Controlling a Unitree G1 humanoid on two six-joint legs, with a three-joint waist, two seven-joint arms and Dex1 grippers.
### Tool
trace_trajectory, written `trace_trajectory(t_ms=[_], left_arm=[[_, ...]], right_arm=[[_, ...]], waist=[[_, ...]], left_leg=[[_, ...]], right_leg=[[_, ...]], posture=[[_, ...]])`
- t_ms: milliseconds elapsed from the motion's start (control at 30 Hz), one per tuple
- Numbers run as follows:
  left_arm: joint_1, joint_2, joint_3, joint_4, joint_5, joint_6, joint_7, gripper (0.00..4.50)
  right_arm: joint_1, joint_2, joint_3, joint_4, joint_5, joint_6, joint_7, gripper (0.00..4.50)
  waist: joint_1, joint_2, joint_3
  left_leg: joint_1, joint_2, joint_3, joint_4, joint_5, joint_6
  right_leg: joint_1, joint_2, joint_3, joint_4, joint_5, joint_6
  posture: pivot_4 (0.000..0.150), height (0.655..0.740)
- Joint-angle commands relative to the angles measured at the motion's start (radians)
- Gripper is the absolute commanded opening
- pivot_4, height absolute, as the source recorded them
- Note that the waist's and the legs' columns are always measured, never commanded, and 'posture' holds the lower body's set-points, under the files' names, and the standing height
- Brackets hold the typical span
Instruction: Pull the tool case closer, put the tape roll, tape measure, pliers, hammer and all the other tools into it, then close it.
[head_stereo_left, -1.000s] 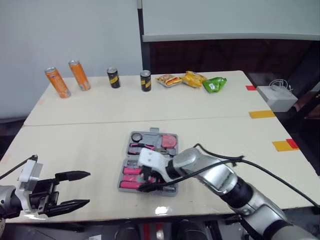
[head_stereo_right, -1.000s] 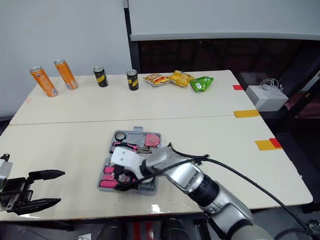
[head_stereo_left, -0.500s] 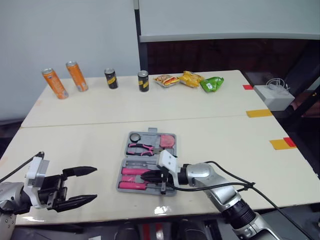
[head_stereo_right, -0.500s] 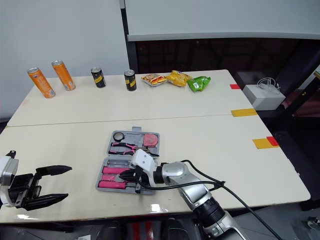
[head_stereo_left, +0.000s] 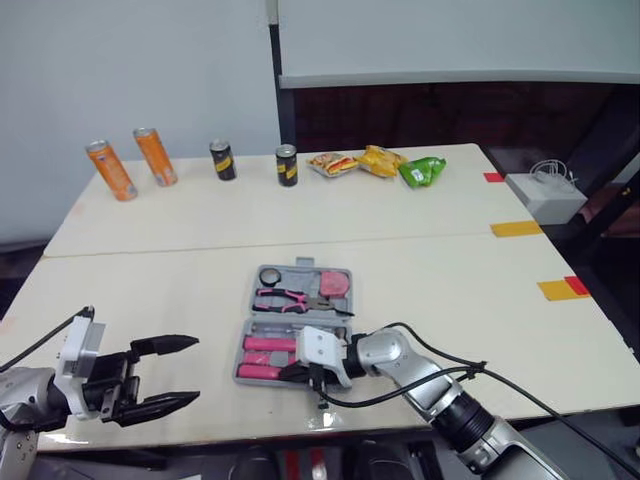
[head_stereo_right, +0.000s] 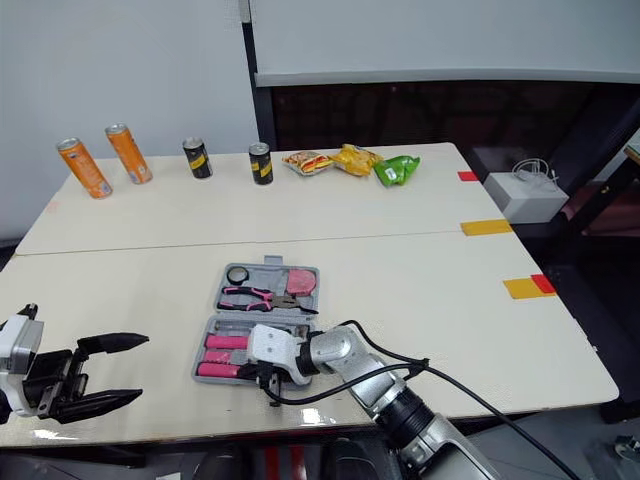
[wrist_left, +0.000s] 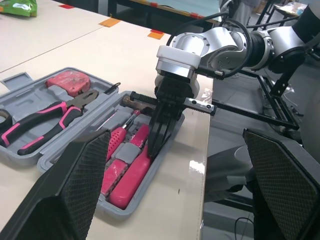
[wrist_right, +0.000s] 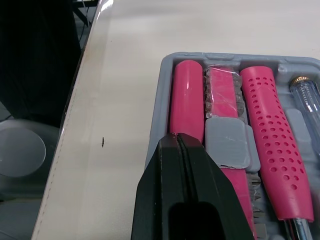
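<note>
Where my head camera looks down from the left eye view, the open tool case (head_stereo_left: 303, 263) lies near the front edge of the pale surface (head_stereo_left: 450, 290). In its far half sit the tape roll (head_stereo_left: 270, 276), the pliers (head_stereo_left: 283, 298) and the red tape measure (head_stereo_left: 337, 284). The near half holds pink-handled tools (head_stereo_left: 265, 344) lying side by side. My right pincer (head_stereo_left: 292, 372) is at the case's near edge, above the frontmost pink handle. My left pincer (head_stereo_left: 197, 372) hovers well to the left of the case, its jaws spread wide and holding nothing. Two orange cans (head_stereo_left: 108, 170) and two dark cans (head_stereo_left: 222, 160) stand along the far side, with snack packets (head_stereo_left: 378, 160) beside them.

In the left wrist view, my own textured fingers (wrist_left: 75, 180) stand far apart. Between them the right pincer points down into the near corner of the case.

In the right wrist view, my black fingers (wrist_right: 165, 170) are pressed together with nothing between them. Their tips lie over the end of a smooth pink handle (wrist_right: 186, 100), beside a dimpled pink handle (wrist_right: 267, 145). I cannot tell whether they touch it.
</note>
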Motion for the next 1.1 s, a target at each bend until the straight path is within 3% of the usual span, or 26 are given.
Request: trace_trajectory(t_ms=[33, 200, 333, 433, 700, 900, 1100], left_arm=[[0.008, -0.013, 0.008, -0.009, 0.005, -0.009, 0.003, 4.5], [-0.015, -0.062, 0.004, 0.024, 0.0, 0.002, 0.051, 4.5], [-0.059, -0.107, -0.017, 0.052, 0.024, 0.0, 0.118, 4.5], [-0.088, -0.138, -0.04, 0.079, 0.059, -0.013, 0.161, 4.5], [-0.063, -0.156, -0.013, 0.209, 0.102, -0.056, 0.173, 4.5], [0.018, -0.148, 0.031, 0.273, 0.127, -0.104, 0.169, 4.5], [0.02, -0.156, 0.033, 0.275, 0.17, -0.147, 0.219, 4.5]], right_arm=[[0.066, -0.016, -0.059, -0.004, 0.026, -0.022, -0.006, 0.03], [0.147, -0.01, -0.246, -0.267, 0.252, 0.04, 0.013, 0.03], [0.185, -0.057, -0.362, -0.373, 0.334, 0.121, -0.024, 0.03], [0.245, -0.103, -0.448, -0.392, 0.33, 0.077, -0.048, 0.03], [0.549, -0.281, -0.677, -0.374, 0.342, -0.105, 0.027, 2.54], [0.753, -0.341, -0.837, -0.326, 0.36, -0.191, 0.065, 4.49], [0.792, -0.337, -0.873, -0.309, 0.367, -0.187, 0.046, 4.49]], waist=[[0.005, 0.0, 0.0], [0.014, 0.0, 0.001], [0.015, -0.001, 0.0], [0.019, -0.001, 0.0], [0.024, -0.001, 0.0], [0.019, -0.001, 0.0], [0.025, -0.002, 0.0]], left_leg=[[0.0, 0.0, 0.0, 0.0, 0.0, 0.0], [-0.002, 0.0, 0.001, 0.001, 0.0, 0.001], [-0.003, 0.0, 0.0, 0.0, 0.0, 0.001], [-0.003, 0.0, 0.0, 0.0, 0.0, 0.001], [-0.008, 0.0, 0.0, 0.0, -0.004, 0.006], [-0.009, 0.0, 0.001, 0.0, -0.009, 0.009], [-0.006, -0.001, 0.001, 0.0, -0.01, 0.01]], right_leg=[[0.0, 0.0, 0.0, 0.0, 0.0, 0.0], [-0.003, 0.0, 0.0, -0.002, 0.001, 0.0], [-0.003, 0.0, -0.001, -0.001, 0.0, 0.0], [-0.002, 0.0, -0.001, -0.002, 0.0, 0.0], [-0.002, 0.0, 0.0, -0.008, -0.001, 0.003], [-0.002, 0.0, -0.001, -0.013, -0.002, 0.005], [0.004, -0.001, -0.001, -0.018, -0.005, 0.011]], posture=[[0.15, 0.74], [0.15, 0.74], [0.15, 0.74], [0.15, 0.74], [0.15, 0.74], [0.15, 0.74], [0.15, 0.74]])
